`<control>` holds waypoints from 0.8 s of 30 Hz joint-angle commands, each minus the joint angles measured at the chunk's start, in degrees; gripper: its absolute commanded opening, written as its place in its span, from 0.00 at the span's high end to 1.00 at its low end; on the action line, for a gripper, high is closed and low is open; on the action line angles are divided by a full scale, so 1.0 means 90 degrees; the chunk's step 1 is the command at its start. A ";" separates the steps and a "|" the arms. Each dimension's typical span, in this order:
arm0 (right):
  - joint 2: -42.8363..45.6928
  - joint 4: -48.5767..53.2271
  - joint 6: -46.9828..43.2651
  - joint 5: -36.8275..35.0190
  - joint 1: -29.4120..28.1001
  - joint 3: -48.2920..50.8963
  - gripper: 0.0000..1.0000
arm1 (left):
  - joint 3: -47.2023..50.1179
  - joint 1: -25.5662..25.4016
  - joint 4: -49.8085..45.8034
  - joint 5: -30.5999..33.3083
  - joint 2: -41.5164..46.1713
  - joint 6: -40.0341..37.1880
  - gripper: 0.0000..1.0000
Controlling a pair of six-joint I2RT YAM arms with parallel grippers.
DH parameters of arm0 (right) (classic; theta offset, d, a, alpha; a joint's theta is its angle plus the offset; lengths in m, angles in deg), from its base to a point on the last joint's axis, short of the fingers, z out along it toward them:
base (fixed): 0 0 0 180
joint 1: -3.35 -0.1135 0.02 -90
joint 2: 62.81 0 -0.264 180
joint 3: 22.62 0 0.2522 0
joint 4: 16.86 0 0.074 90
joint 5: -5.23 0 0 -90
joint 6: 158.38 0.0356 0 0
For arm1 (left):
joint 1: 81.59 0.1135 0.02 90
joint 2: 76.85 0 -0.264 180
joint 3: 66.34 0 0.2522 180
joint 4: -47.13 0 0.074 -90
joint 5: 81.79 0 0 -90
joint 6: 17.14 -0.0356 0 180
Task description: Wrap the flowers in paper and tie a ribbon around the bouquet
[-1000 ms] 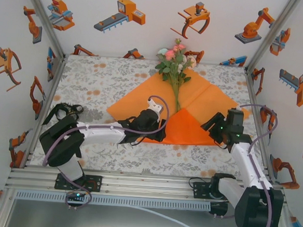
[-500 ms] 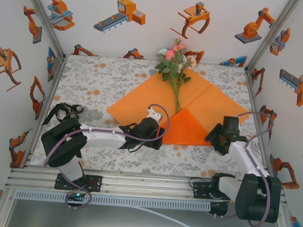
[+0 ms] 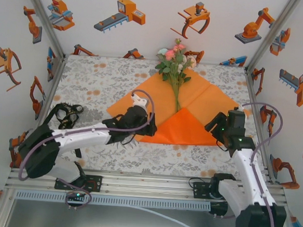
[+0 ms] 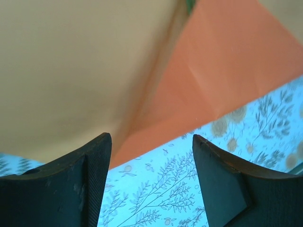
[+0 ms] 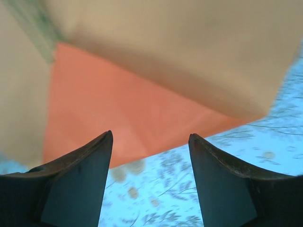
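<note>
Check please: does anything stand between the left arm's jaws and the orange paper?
Nothing visible does. The left arm's jaws stand open right at the edge of the paper, with the paper's edge and bare tablecloth showing between them.

Work cell is closed in on three sides by white panels: back wall point(image 3: 157, 25), left wall point(image 3: 15, 57), right wall point(image 3: 301, 51). All are printed with orange-and-blue robot-arm and gripper cartoons. Back corners are framed by slanted aluminium posts point(image 3: 46, 18). A tablecloth point(image 3: 91, 78) with grey floral print and scattered pale-orange spots is laid wall to wall. Near edge is finished with ribbed aluminium rails point(image 3: 146, 185) and a white perforated strip point(image 3: 135, 201). Below that, a plain grey surface point(image 3: 133, 224) is seen. Light is even; shadows are kept soft.
</note>
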 commanded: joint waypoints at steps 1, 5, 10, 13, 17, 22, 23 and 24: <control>0.0006 0.0008 0.0528 0.0105 -0.1147 -0.0146 0.40 | -0.0083 0.0770 -0.1166 0.0617 0.0495 0.0505 0.35; -0.1008 -0.0717 0.1213 0.0352 -0.2580 -0.0281 0.44 | 0.0186 0.2285 -0.1756 0.0404 0.0771 0.0801 0.34; -0.2531 -0.1543 0.1341 0.0287 -0.3658 -0.0682 0.53 | 0.0348 0.4009 -0.2000 -0.0311 0.0493 0.0801 0.34; -0.3208 -0.1917 0.1301 0.0191 -0.3703 -0.0823 0.59 | 0.0209 0.4381 -0.2024 -0.0431 0.0125 0.0566 0.34; -0.3732 -0.1953 0.1035 -0.0276 -0.3703 -0.0970 0.65 | -0.0086 0.4371 -0.2002 -0.0771 -0.0388 0.0261 0.30; -0.3911 -0.1863 0.0675 -0.0464 -0.3693 -0.0992 0.67 | -0.0043 0.4074 -0.1819 -0.0882 -0.0739 0.0576 0.12; -0.3921 -0.1859 0.0636 -0.0483 -0.3686 -0.0973 0.67 | 0.0018 0.3995 -0.1644 -0.0920 -0.0777 0.0644 0.09; -0.3949 -0.1875 0.0610 -0.0486 -0.3683 -0.0946 0.67 | 0.0086 0.3945 -0.1363 -0.1156 -0.0843 0.0693 0.08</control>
